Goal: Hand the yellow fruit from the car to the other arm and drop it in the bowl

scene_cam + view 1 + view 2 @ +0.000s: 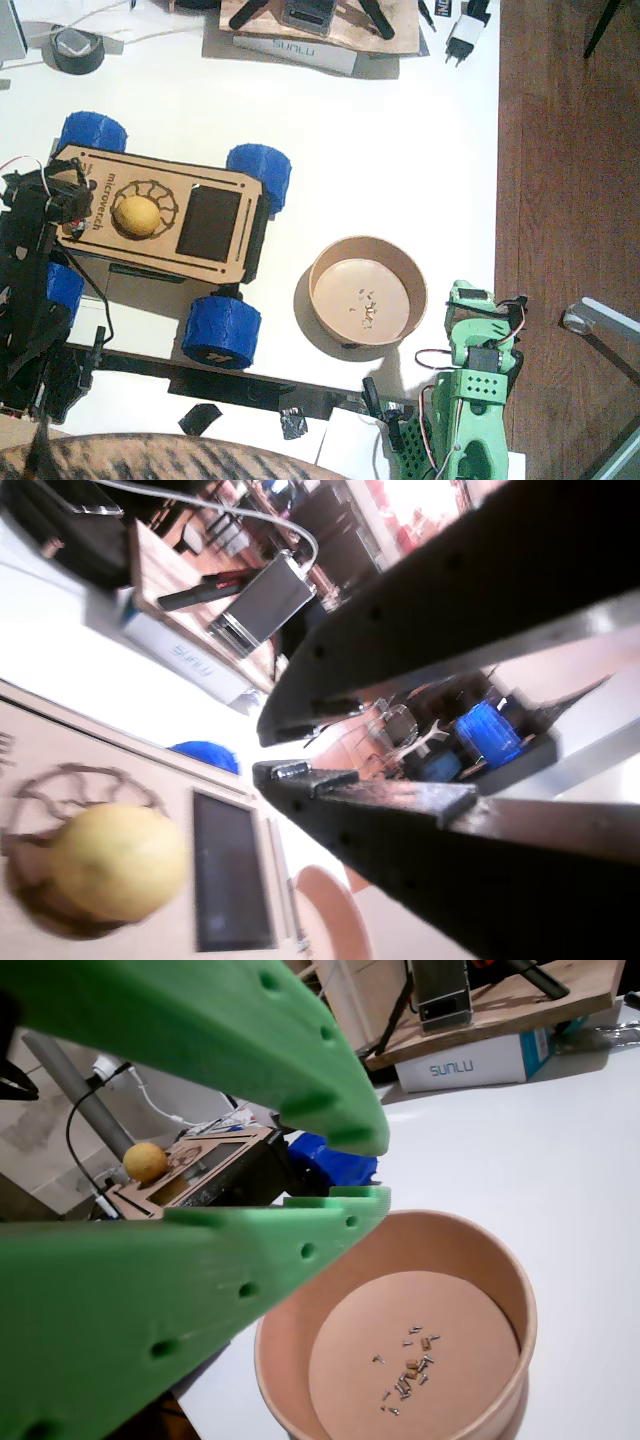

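Note:
The yellow fruit (138, 215) lies on the engraved round pattern of the car (215, 185), a plywood deck on blue wheels. My left gripper (75, 195), the black one, hovers at the car's left end just beside the fruit. In a wrist view the fruit (118, 862) sits low left of this gripper (262, 752), whose jaws stand a narrow gap apart with nothing between them. The bowl (314, 290) stands right of the car. My right gripper (461, 292), green, rests beside the bowl; in a wrist view this gripper (380, 1170) hangs slightly open above the bowl (500, 1290), fruit (146, 1161) far off.
A tape roll (75, 48), a SUNLU box (295, 50) under a wooden board and a white plug (465, 35) line the far edge. The table ends at the right, with wood floor (560, 200) beyond. Striped fabric (150, 460) shows at the bottom edge.

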